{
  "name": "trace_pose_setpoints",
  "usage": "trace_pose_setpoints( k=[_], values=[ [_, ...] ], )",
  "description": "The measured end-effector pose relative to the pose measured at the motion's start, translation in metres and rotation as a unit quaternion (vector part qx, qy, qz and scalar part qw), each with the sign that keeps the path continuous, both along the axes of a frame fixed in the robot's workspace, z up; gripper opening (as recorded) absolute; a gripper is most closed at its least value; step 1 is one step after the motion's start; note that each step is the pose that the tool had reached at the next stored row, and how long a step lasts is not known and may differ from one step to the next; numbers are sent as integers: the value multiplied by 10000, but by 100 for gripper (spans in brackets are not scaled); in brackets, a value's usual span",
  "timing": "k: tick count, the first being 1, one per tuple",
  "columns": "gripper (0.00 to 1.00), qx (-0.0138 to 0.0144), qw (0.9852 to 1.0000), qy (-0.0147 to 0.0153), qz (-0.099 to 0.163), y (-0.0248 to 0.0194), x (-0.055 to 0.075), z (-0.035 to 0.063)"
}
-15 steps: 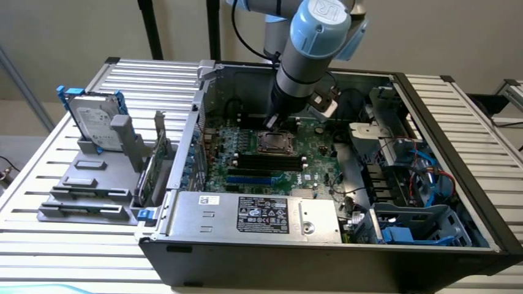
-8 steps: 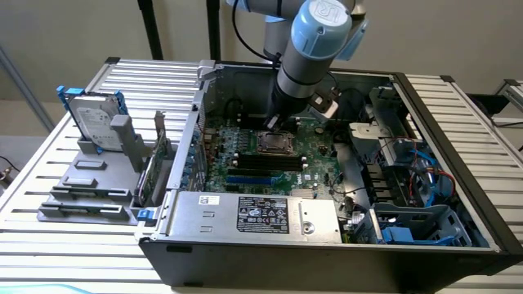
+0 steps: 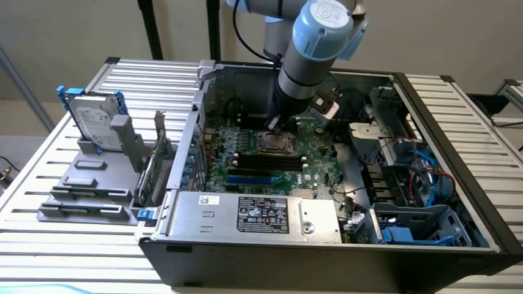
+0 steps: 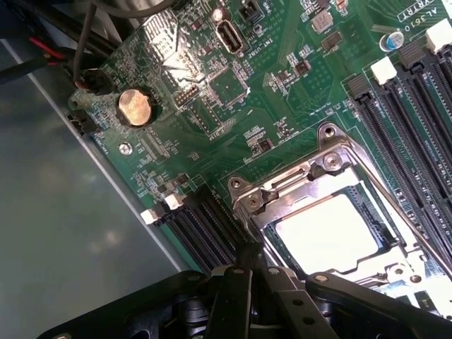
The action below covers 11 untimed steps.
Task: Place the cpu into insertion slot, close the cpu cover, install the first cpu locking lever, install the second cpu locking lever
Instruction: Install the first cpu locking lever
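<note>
pale square cpu (image 4: 326,233) seated in socket | silvery metal cpu cover (image 4: 332,173) down | black gripper (image 4: 248,272) jaws pressed together, at lever

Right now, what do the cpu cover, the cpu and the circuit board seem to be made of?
cpu cover: apparently bare stamped metal, silvery with bright glints along its edges.
cpu: pale, smooth face showing through the cover's window, probably a metal lid; glare leaves the finish open.
circuit board: green lacquered laminate, judging by fine traces and soldered parts.
</note>
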<state>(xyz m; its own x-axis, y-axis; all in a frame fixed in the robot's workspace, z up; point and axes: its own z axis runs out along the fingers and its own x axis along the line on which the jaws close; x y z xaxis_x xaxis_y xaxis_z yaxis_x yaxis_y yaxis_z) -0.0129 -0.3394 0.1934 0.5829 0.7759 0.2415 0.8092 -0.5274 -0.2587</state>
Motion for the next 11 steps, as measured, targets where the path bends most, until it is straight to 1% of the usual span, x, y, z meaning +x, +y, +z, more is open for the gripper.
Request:
trace_pose_setpoints(
  k=[5, 11],
  values=[
    [11, 20, 10000, 0, 0, -11, 23, -3],
    [11, 74, 10000, 0, 0, -25, 46, -8]
  ],
)
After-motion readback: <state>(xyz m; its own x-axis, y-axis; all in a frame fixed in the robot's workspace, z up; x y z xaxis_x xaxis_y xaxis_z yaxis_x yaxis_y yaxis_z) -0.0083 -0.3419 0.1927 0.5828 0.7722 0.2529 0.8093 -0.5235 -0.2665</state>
